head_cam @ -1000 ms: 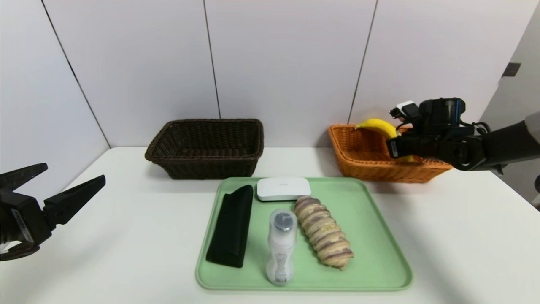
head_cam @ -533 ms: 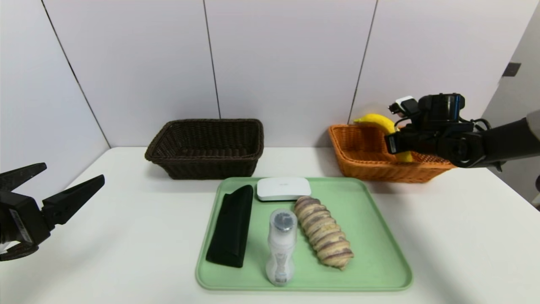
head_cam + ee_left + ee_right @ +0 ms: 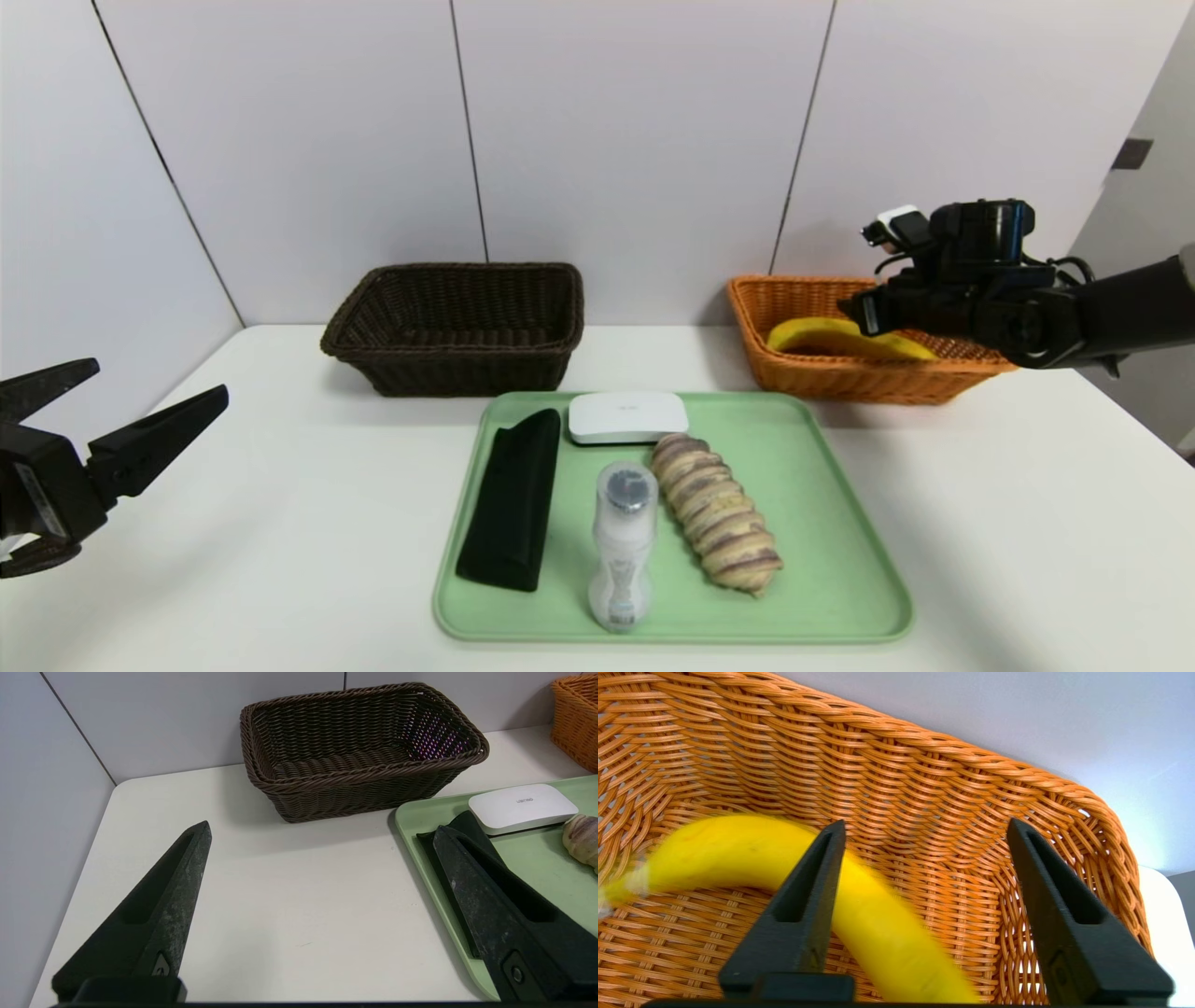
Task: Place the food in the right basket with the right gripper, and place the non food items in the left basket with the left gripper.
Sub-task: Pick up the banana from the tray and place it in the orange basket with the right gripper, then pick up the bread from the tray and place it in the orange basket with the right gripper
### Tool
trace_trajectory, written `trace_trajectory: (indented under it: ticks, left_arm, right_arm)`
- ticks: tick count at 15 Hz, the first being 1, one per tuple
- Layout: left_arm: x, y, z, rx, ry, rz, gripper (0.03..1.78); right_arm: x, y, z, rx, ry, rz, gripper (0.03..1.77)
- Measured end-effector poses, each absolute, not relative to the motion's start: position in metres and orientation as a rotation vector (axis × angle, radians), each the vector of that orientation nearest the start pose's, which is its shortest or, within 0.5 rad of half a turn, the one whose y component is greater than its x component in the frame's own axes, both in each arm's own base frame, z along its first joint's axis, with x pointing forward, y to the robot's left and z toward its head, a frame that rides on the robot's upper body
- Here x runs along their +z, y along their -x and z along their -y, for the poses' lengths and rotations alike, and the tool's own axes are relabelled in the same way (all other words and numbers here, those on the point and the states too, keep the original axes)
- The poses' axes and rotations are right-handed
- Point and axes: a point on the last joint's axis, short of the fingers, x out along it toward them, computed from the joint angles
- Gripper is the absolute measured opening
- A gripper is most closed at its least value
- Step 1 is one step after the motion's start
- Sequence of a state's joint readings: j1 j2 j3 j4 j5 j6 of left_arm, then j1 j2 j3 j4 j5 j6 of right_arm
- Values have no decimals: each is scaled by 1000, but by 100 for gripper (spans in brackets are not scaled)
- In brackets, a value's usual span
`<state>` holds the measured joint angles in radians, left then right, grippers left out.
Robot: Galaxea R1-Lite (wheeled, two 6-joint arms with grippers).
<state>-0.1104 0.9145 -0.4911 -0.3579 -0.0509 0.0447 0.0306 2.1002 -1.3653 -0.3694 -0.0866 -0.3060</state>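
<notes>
Banana (image 3: 850, 338) lying in orange basket (image 3: 803, 378), under wide-spread right gripper (image 3: 924, 830)

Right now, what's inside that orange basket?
A banana lies inside the orange basket, released beneath the open right gripper. The gripper hides part of the basket floor.

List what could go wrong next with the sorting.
1. The right gripper hangs open low over the orange basket, so pulling back could snag its rim.
2. The bread loaf lies tight beside the bottle; grabbing it may topple the bottle.
3. The pouch is flat, hard to pinch.
</notes>
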Motion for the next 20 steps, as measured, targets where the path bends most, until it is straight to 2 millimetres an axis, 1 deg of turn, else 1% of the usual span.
trace_trajectory:
  ticks: [2,4,6,9,12,14,16,18,20]
  left_arm:
    - [228,-108,13,-163,-46,-61,169]
    - [228,-108,13,-163,-46,-60,169]
    - [228,-108,13,-163,-46,-60,169]
    - [228,-108,13,-165,-47,-60,169]
    - [228,-108,13,-165,-46,-60,169]
    - [228,-108,13,-166,-46,-60,169]
    - [228,-109,13,-168,-48,-61,169]
    - [228,-109,13,-169,-47,-62,169]
    - [228,-110,13,-170,-46,-65,169]
  right_arm:
    - [165,-426,-13,10,323,-360,134]
    - [174,-422,-18,22,322,-337,142]
    - [188,-417,-30,45,321,-297,148]
    - [214,-403,-58,108,322,-234,155]
    - [236,-383,-90,178,325,-168,161]
    - [245,-368,-111,234,327,-143,163]
    - [248,-348,-128,295,336,-161,165]
    - [248,-325,-145,355,334,-217,166]
    - [248,-302,-156,402,320,-272,167]
